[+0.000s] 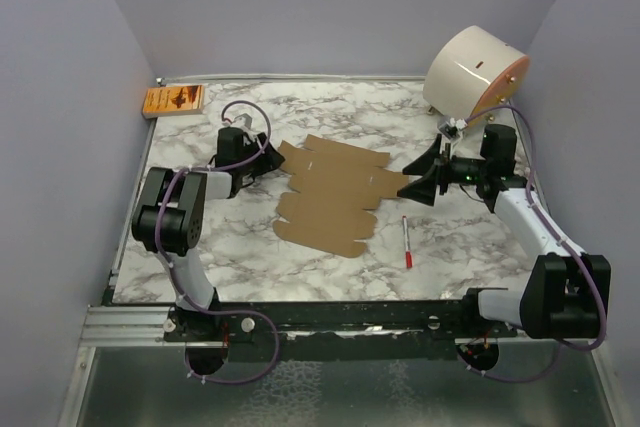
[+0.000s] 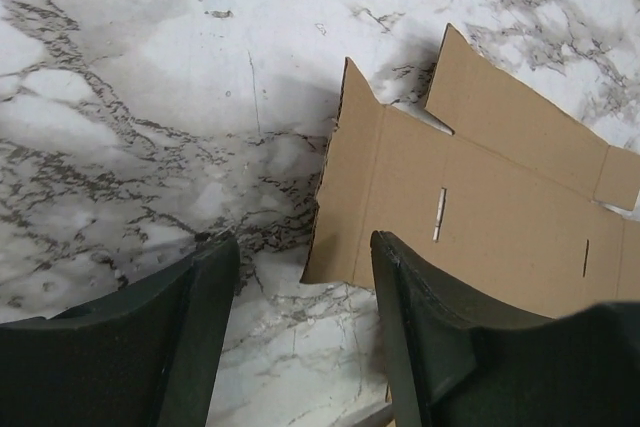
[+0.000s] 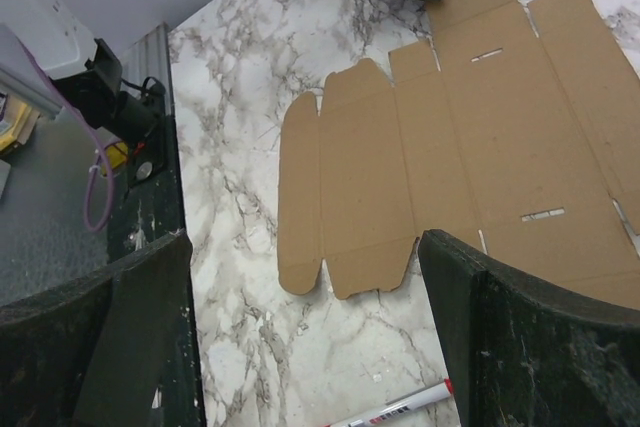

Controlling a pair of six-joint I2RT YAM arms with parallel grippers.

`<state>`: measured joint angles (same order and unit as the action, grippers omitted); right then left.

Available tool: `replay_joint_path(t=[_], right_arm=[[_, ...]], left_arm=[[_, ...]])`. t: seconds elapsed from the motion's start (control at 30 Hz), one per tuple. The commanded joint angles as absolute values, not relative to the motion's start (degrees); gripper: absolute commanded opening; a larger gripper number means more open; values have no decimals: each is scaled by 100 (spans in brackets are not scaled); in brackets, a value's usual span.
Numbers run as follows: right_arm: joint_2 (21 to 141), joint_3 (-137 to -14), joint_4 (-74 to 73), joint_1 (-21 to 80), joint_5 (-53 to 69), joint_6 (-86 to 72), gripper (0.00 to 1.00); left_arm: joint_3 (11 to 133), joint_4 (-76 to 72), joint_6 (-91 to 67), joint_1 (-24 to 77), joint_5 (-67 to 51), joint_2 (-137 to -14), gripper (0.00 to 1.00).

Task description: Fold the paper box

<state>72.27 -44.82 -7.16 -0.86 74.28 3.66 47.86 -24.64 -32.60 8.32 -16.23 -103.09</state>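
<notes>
Left hand (image 2: 302, 244) gapes over the plain brown paper box (image 2: 500, 217).

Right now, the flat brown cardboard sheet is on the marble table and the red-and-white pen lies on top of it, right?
Not quite. The flat brown cardboard sheet does lie on the white marble table, but the red-and-white pen lies beside it, not touching, as the top external view shows.
</notes>
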Motion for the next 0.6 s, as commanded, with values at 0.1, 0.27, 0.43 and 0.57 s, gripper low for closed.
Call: replay_joint_path(t=[0.1, 0.27, 0.43, 0.57], right_arm=[[7263, -4426, -510, -123, 7596, 268, 99], [7283, -4437, -493, -123, 7748, 289, 99], [7361, -4578, -669, -123, 7970, 674, 99], [7416, -5039, -1477, -123, 8046, 1714, 98]], left_arm=[[5321, -2840, -2984, 791, -2162, -10819, 44], [5570, -2929, -2569, 790, -2487, -10925, 1], [5660, -3041, -1942, 791, -2745, -10582, 0], [5585, -3194, -1143, 799, -3141, -10018, 0]])
